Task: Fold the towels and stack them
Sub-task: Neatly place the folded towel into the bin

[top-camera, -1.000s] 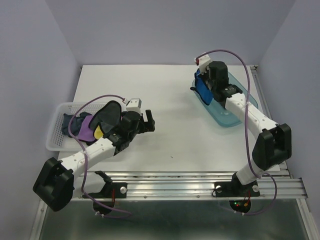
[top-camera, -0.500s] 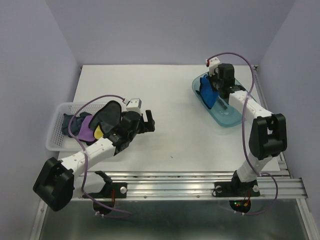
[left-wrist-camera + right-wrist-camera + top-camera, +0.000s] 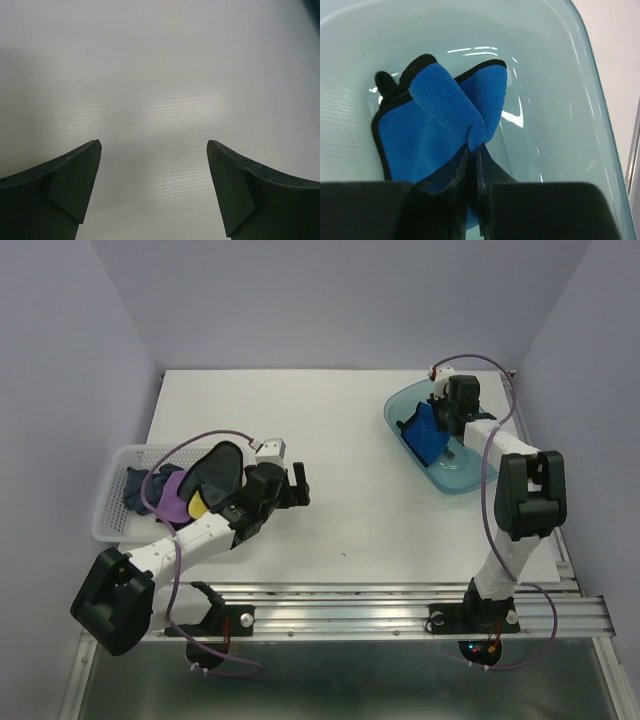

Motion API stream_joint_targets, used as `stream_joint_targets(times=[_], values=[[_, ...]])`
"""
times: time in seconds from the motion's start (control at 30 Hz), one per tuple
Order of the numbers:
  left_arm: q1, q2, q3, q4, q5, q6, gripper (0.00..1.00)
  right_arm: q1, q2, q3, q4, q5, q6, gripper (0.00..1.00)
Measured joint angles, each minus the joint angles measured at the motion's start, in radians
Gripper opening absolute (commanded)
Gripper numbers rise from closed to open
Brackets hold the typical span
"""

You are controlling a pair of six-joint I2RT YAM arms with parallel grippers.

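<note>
My right gripper [image 3: 440, 428] is shut on a bright blue towel [image 3: 424, 430] with black edging, inside the translucent teal tray [image 3: 468, 478] at the back right. In the right wrist view the blue towel [image 3: 440, 130] is pinched at a fold between the closed fingertips [image 3: 473, 150] and hangs down into the tray [image 3: 560, 100]. A purple towel [image 3: 176, 496] and a dark navy towel [image 3: 140, 490] lie bunched in the white mesh basket [image 3: 110, 510] at the left. My left gripper [image 3: 298, 483] is open and empty over the bare table; it also shows in the left wrist view [image 3: 154, 150].
A black pad and a yellow piece [image 3: 199, 504] lie on the basket's pile beside the left arm. The white table [image 3: 330, 430] ends at a metal rail [image 3: 400, 600] in front. Walls stand close at left, back and right.
My right gripper has moved down and to the right across the tray, taking the blue towel along and turning it. The left arm has stayed still.
</note>
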Motion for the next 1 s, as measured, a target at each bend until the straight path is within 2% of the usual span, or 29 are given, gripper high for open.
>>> stream_joint_targets(times=[0.03, 0.07, 0.17, 0.2, 0.27, 0.37, 0.4, 0.57, 0.77, 0.87, 1.0], values=[[0.000, 0.000, 0.002, -0.005, 0.000, 0.000, 0.99, -0.004, 0.009, 0.000, 0.001, 0.000, 0.000, 0.18], [0.000, 0.000, 0.005, -0.009, -0.001, 0.000, 0.99, -0.009, 0.021, 0.000, 0.001, 0.000, 0.002, 0.27], [0.000, 0.000, 0.018, -0.024, -0.004, 0.000, 0.99, -0.015, 0.046, 0.002, -0.003, 0.007, 0.008, 0.39], [0.000, -0.001, 0.028, -0.035, -0.006, 0.001, 0.99, -0.015, 0.058, 0.010, -0.010, 0.011, 0.011, 0.49], [0.000, -0.001, 0.058, -0.060, -0.013, 0.005, 0.99, -0.015, 0.069, 0.019, -0.018, 0.012, 0.017, 0.61], [0.000, -0.006, 0.116, -0.093, -0.036, 0.008, 0.99, -0.015, 0.067, 0.020, -0.022, 0.013, 0.023, 0.73], [0.000, -0.011, 0.138, -0.105, -0.049, 0.008, 0.99, -0.015, 0.066, 0.021, -0.023, 0.013, 0.027, 1.00], [0.005, -0.044, 0.233, -0.153, -0.102, 0.000, 0.99, -0.015, 0.031, 0.021, -0.051, 0.010, 0.038, 1.00], [0.038, -0.057, 0.264, -0.245, -0.161, -0.058, 0.99, -0.015, -0.104, 0.020, -0.073, -0.011, 0.102, 1.00], [0.056, -0.063, 0.264, -0.286, -0.175, -0.083, 0.99, -0.015, -0.173, 0.020, -0.073, -0.065, 0.163, 1.00], [0.074, -0.108, 0.252, -0.322, -0.187, -0.111, 0.99, -0.015, -0.171, 0.020, -0.078, -0.170, 0.237, 1.00]])
